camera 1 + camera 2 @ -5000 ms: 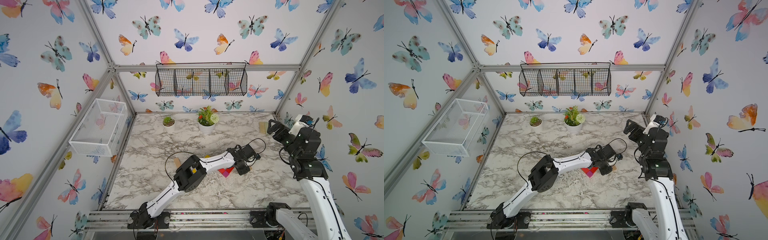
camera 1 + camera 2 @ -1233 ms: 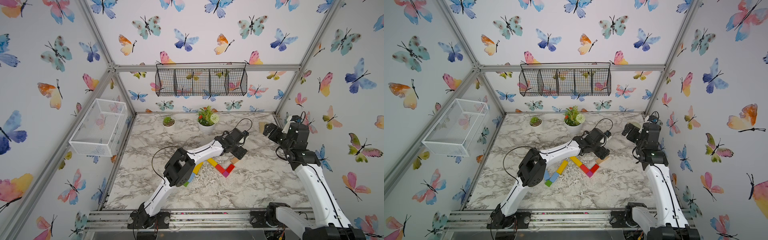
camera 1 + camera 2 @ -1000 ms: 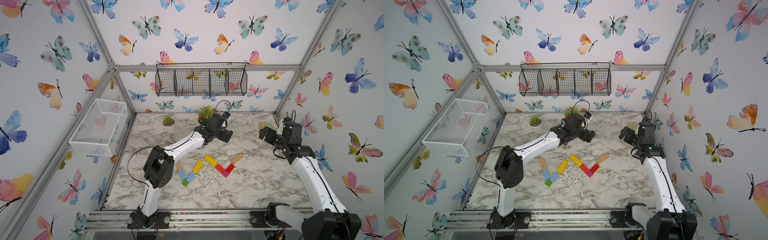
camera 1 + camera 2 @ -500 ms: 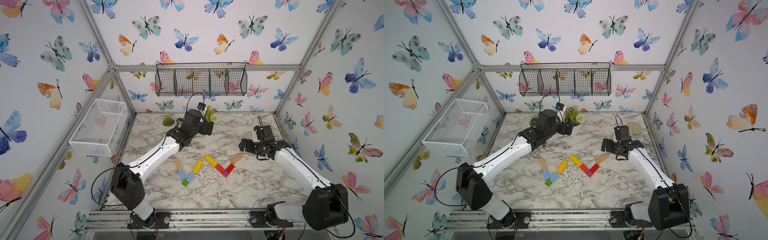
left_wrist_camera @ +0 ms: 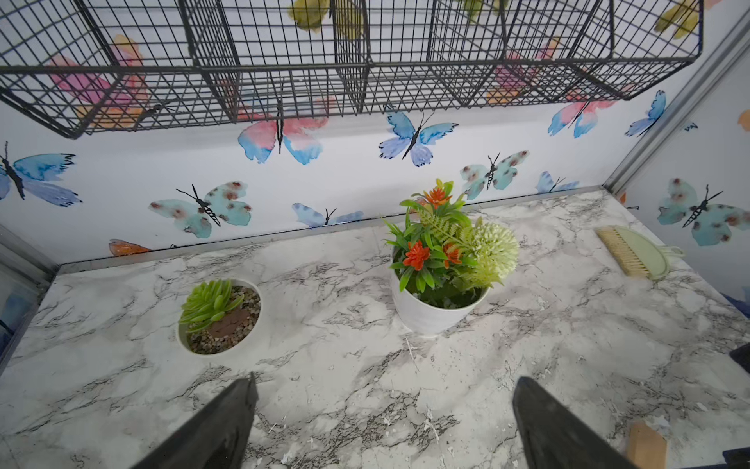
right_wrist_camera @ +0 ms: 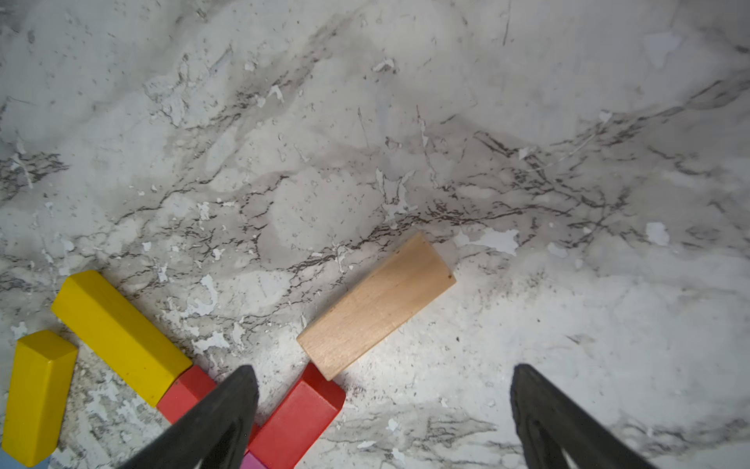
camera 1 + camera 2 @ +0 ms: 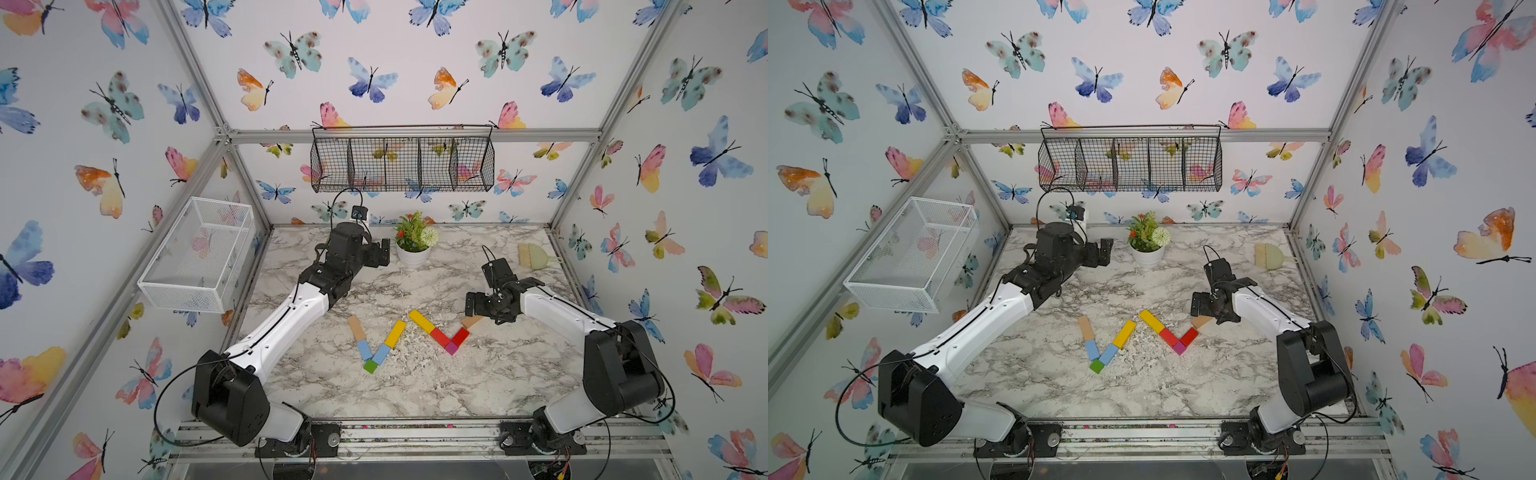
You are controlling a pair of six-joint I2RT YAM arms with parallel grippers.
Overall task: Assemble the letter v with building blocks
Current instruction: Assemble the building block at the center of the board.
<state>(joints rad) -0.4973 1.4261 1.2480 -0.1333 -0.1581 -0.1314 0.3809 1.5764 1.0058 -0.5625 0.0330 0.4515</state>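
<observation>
The table has a white marble pattern with grey and black veins. The walls are white, printed with watercolour butterflies in blue, teal, pink and orange. The building blocks are plain-coloured: tan bars, light blue bars, yellow bars, red bars, a green cube and a magenta cube. Both arms are white with black joints. The left claw and right claw are black. The wire basket is black, the mesh basket white. The plant shows green leaves and orange-red flowers above a white pot. The brush is pale green with tan bristles.
</observation>
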